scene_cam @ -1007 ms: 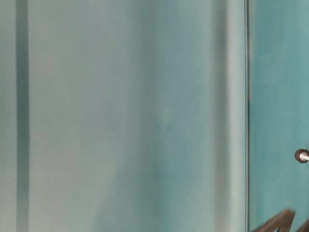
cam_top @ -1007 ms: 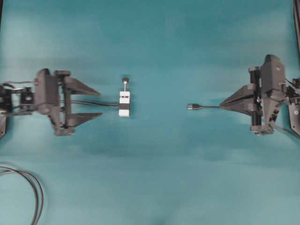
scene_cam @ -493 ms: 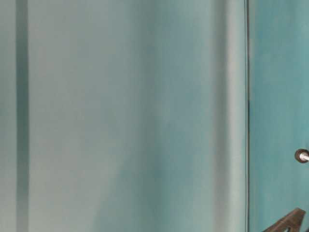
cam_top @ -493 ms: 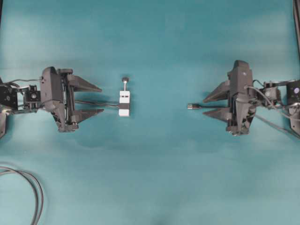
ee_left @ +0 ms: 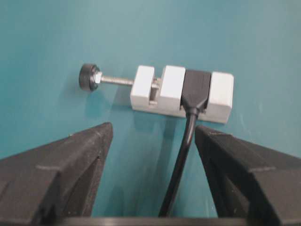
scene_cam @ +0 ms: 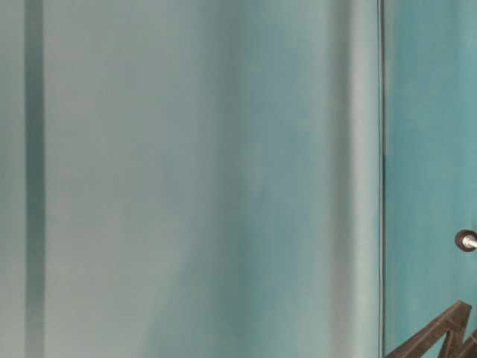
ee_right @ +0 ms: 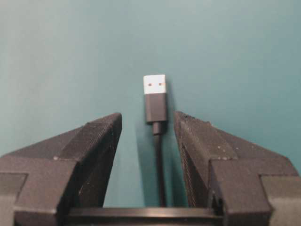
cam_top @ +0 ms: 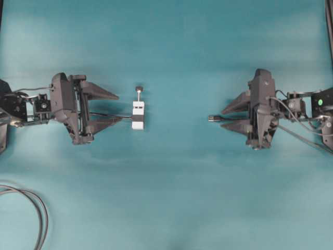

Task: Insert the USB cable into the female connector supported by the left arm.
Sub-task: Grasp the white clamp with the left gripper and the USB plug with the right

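Nothing is joined yet, as I judge it. Nearest my right wrist camera, my right claw (ee_right: 146, 123) is spread, its fingers flanking the USB cable (ee_right: 155, 100), which lies untouched on the teal counter (cam_top: 171, 198), metal tip toward twelve o'clock. Overhead, at nine o'clock, my left claw (cam_top: 110, 107) is spread around the cable tail of the female connector (cam_top: 138, 114), clamped in a white block. I can read no writing.
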Motion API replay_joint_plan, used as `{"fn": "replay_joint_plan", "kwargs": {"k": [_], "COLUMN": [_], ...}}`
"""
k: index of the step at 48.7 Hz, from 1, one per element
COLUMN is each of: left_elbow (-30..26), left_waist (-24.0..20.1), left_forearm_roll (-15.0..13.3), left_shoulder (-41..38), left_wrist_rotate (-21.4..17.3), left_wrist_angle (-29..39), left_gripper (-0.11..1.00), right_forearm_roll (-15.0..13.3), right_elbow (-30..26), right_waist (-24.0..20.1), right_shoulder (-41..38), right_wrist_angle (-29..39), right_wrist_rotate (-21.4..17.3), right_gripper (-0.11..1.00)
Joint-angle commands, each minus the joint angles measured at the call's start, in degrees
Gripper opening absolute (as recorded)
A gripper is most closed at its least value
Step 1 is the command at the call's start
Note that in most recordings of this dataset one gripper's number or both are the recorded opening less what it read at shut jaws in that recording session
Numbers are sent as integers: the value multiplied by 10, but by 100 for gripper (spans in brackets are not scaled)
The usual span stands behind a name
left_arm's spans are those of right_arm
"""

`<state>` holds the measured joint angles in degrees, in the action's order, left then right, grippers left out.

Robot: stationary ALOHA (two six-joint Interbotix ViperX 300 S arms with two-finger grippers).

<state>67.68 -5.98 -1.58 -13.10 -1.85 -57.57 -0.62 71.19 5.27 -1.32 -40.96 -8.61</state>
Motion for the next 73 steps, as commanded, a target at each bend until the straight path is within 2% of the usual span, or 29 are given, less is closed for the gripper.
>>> {"fn": "replay_joint_plan", "kwargs": {"k": [1, 46, 73], "left_elbow": [-5, 1, -4], "left_waist": [0, 2, 4], "left_forearm_roll": [-1, -1, -1], "left_shoulder": [5, 3, -12], "left_wrist_rotate": [-2, -2, -3], "left_wrist_angle": [-5, 1, 0], "left_gripper": [82, 82, 82], "right_forearm_roll": [0, 0, 0], "right_elbow": [-4, -11, -19], "right_waist": [8, 2, -35], "right_shoulder": [4, -33, -81], "right_wrist_angle": [-18, -45, -46], "right_wrist_rotate": [1, -3, -3], "right_gripper": [51, 50, 28]}}
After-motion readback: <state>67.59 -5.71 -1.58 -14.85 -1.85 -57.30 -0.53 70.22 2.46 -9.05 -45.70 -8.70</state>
